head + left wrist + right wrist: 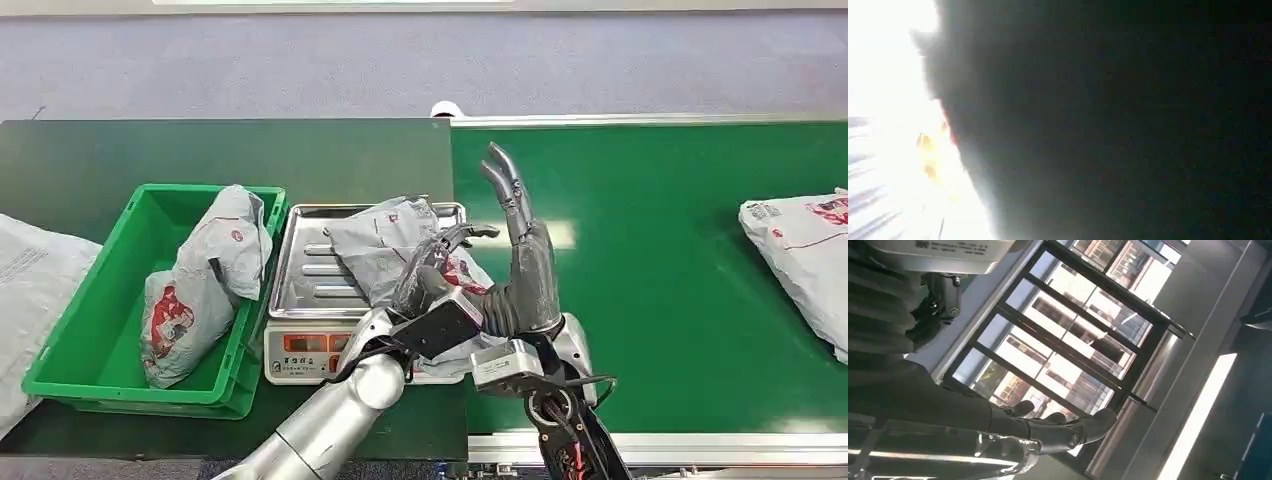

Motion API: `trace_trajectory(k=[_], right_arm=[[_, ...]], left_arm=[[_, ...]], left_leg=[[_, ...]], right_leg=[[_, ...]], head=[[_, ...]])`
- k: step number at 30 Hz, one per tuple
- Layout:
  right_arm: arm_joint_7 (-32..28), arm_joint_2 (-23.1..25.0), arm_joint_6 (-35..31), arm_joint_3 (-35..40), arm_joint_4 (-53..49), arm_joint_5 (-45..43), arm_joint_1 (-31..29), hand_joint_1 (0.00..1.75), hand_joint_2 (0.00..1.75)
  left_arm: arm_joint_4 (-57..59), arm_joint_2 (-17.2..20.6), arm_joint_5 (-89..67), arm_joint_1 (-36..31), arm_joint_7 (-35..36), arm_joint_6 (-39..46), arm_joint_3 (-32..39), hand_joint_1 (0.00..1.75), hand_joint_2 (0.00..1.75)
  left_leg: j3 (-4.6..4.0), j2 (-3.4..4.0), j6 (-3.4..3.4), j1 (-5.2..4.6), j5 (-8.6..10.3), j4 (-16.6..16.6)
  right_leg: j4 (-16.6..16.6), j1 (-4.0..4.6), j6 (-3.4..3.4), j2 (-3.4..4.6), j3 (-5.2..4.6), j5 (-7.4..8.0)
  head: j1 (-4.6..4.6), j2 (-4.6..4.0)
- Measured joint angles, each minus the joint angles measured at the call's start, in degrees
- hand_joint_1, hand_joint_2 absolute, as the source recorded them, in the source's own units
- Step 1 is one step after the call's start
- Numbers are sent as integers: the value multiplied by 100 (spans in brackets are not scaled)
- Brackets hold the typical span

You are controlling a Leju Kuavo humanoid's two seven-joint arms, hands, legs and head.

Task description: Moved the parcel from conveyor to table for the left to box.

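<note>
Your left robot hand [432,272] grips the parcel [400,245] on the scale [300,300]; beside it, the right robot hand [520,260] lifts open and empty, giving room.

Scale [310,355]: on table [150,150], just right of crate [90,370]; parcel [400,250] on its tray. Second parcel [200,290]: inside crate. Third parcel [800,260]: on conveyor [650,250], far right. Another parcel [30,290]: left of crate.
</note>
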Motion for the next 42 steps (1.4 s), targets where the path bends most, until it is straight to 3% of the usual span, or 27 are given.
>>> trace_trajectory(k=[10, 19, 24, 26, 31, 36, 42], right_arm=[[-17, -7, -118, -42, 13, -39, 5, 0, 175], [44, -59, -665, -260, 4, 43, 197, 0, 175], [-197, -72, -1490, -817, -498, -269, 599, 0, 175], [-251, -61, -1678, -1144, -620, -310, 810, 0, 175], [-321, 26, -1735, -1727, -798, -385, 1111, 0, 175], [-770, 201, -1738, -2560, -914, -968, 1489, 0, 175], [-885, 326, -1740, -2931, -1038, -984, 1719, 0, 175]], left_arm=[[9, 42, -551, -60, 444, 464, -127, 0, 175], [153, 146, -1010, -166, 820, 824, -197, 0, 175], [415, 548, -1014, -140, 1185, 1003, 418, 0, 175], [474, 627, -1053, -108, 1159, 1040, 618, 0, 175], [562, 745, -1038, -79, 1091, 1053, 909, 0, 175], [579, 798, -994, -8, 898, 1021, 1163, 0, 175], [607, 778, -1003, -8, 857, 940, 1230, 0, 175]], left_leg=[[0, 0, 0, 0, 0, 0], [0, 0, 0, 0, 0, 0], [20, 47, -1, 1, -4, 0], [10, 4, -2, 3, 1, 0], [8, 15, -2, 2, 0, 0], [6, 11, -1, 0, 0, 0], [10, 12, -1, 0, 0, 0]], right_leg=[[0, 0, 0, 2, 0, 0], [0, -1, 0, 1, 0, 0], [0, 1, -6, 44, -10, 4], [0, 2, -5, 4, -7, 0], [2, 1, -5, 12, -8, 1], [1, -1, -5, 8, -6, 1], [1, 0, -5, 9, -7, 2]], head=[[0, 0], [0, 0], [9, 0], [20, 0], [17, 0], [17, 0], [15, 0]])
